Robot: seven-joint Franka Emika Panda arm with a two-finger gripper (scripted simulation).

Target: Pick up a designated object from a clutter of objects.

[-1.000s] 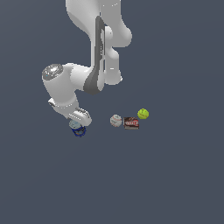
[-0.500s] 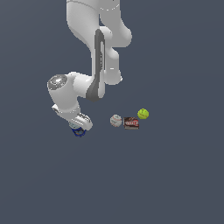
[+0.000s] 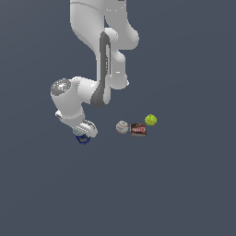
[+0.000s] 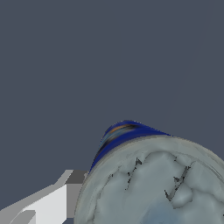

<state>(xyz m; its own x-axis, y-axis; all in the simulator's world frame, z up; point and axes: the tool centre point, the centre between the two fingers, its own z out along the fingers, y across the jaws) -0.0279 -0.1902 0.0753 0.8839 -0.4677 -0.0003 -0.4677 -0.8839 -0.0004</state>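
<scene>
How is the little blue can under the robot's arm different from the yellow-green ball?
The short dark blue can with a pale grey round top is cylindrical; the yellow-green ball is round. The can sits alone beneath the gripper, close enough to fill the wrist view, while the ball lies apart at the exterior view's right, by a dark red-brown box. Both are small.

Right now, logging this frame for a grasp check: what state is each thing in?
Blue can: under the wrist, close to the gripper; whether it is lifted cannot be told.
Gripper: open or shut cannot be told.
White ball: untouched.
Red-brown box: lying flat.
Yellow-green ball: untouched.
</scene>
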